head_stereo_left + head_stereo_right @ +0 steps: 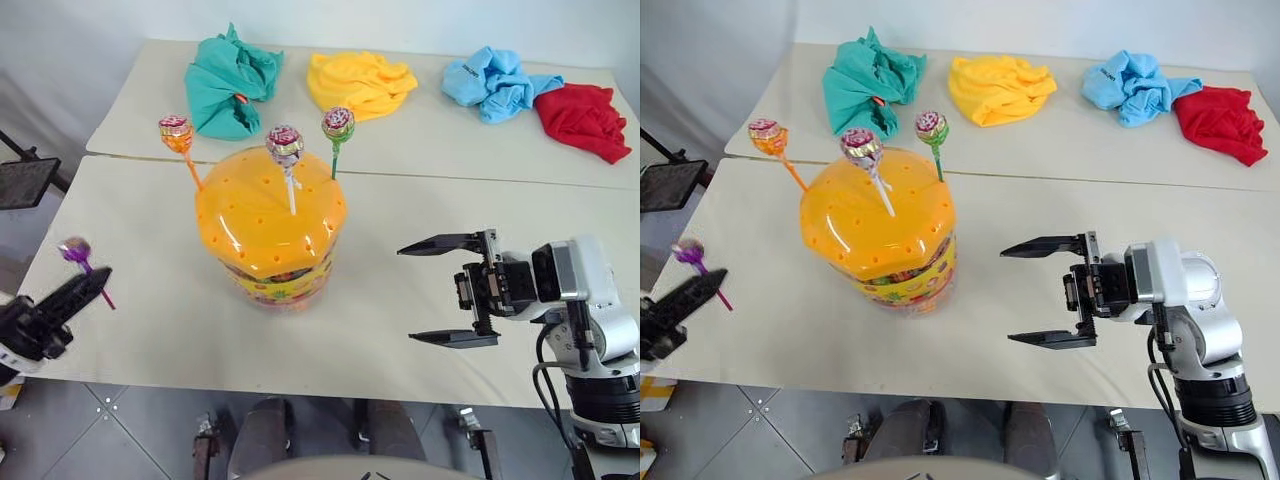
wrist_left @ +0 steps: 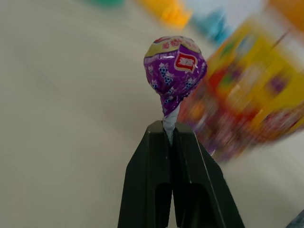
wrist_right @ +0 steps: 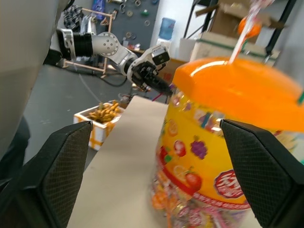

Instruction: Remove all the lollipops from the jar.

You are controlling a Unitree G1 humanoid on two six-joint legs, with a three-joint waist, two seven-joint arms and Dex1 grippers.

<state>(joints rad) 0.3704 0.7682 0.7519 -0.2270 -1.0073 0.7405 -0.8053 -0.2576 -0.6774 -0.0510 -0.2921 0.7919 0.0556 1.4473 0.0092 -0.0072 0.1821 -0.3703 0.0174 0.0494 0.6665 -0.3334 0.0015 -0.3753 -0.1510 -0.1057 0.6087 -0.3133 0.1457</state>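
While my left gripper (image 1: 85, 285) was pinched tight on the purple-stick lollipop (image 1: 75, 249), its wrapped head standing clear above the fingertips, I logged the scene about the jar (image 1: 272, 225).

Item: jar, upright on the table (image 1: 420, 160), orange lid (image 1: 268, 215) on. Three lollipops stood in the lid's holes: orange stick (image 1: 176, 132) at the lid's left edge and leaning outward, white stick (image 1: 285, 146) near the lid's centre, green stick (image 1: 338, 125) at its far right edge. Each was propped by its hole alone, head up, which left the sticks free to be pulled straight out.

Item: purple-stick lollipop, out of the jar, held in the air well to the jar's left, gripped just under the head so the candy would not swing.

Item: my right gripper (image 1: 450, 290), to the jar's right, level with its wall and apart from it, fingers spread wide around nothing. I judged it placed there to steady the jar or take the next stick.

Item: four cloths beyond the jar, teal (image 1: 232, 80), yellow (image 1: 360, 82), blue (image 1: 492, 80), red (image 1: 584, 118).

Tally, by my judgement: one of four out, three remaining.
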